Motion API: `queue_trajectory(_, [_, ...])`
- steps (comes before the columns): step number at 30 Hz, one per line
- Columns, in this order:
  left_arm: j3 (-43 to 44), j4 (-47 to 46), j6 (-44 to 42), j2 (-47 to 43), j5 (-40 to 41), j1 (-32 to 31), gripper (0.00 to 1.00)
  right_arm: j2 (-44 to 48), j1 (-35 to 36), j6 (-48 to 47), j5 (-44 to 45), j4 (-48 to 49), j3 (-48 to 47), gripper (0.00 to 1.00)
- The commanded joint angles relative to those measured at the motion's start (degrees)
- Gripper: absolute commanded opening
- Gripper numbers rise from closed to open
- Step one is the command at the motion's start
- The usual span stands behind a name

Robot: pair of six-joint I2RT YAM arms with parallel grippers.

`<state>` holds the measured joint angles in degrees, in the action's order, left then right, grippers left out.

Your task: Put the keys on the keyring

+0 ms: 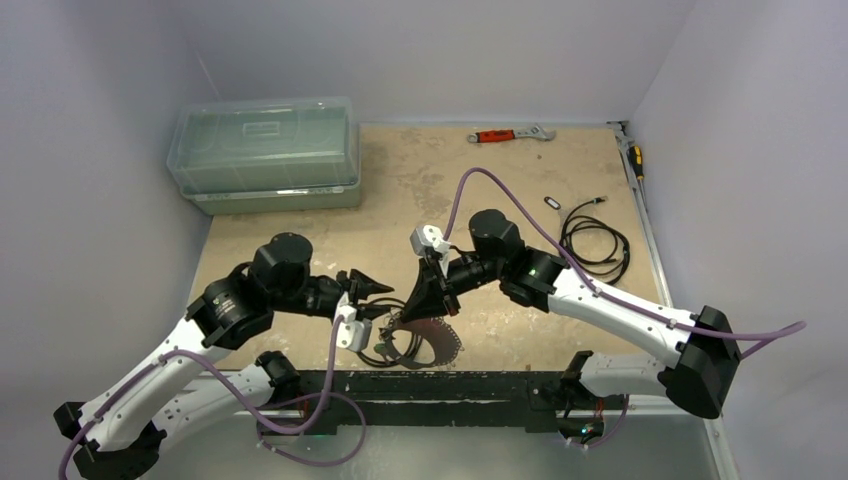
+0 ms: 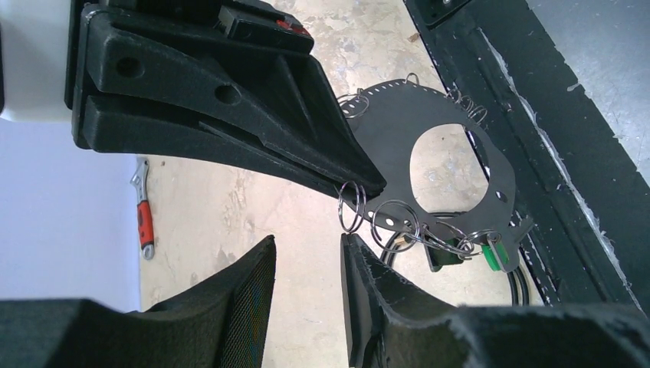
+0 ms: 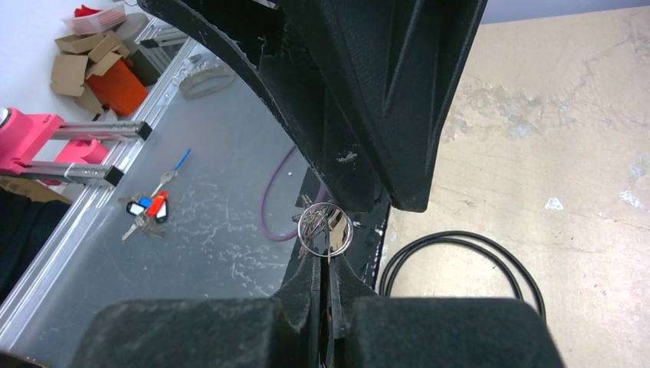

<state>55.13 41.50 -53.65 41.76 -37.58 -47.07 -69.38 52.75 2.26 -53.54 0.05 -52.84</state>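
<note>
Left gripper: my jaws stand apart, nothing between them, just left of the work. Right gripper: clamped tight on the black perforated plate, over the near table edge. The keyring hangs beside that pinch. The keys, one green-tagged, dangle from the plate's rim.

Two arms, one tool each: left tool, right tool. One dark perforated plate. On the plate's edge at least five small wire rings show, too tangled to count surely. Below the plate hang two keys, one green-headed, one dark-headed. Two black cable coils: one beside the plate, one well apart. Far beyond the plate: one red-handled wrench, one clear lidded box.
</note>
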Motion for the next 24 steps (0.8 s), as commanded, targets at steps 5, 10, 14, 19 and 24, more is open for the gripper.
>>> queue_trajectory(5, [-1.1,-0.9,-1.7,-1.7,0.3,-0.8,0.41,2.8,-0.7,1.6,-0.1,2.3,-2.4,0.0])
queue_trajectory(10, [-0.3,-1.1,-1.7,-1.7,-2.2,-0.8,0.43,2.4,-1.2,1.6,-0.1,2.0,-2.2,0.0])
queue_trajectory(14, [-0.2,-1.2,-3.1,-0.3,-5.9,-0.9,0.39,0.9,-1.1,1.7,-0.7,1.9,-3.0,0.0])
queue_trajectory(19, [-1.3,-2.7,-3.6,0.3,-7.7,-1.0,0.35,0.0,-1.2,0.5,-0.6,0.2,-4.1,0.0])
queue_trajectory(24, [-2.0,-4.2,-3.9,-0.3,-6.8,-1.1,0.29,-1.2,-1.2,-1.4,-0.6,-3.6,-4.9,0.0])
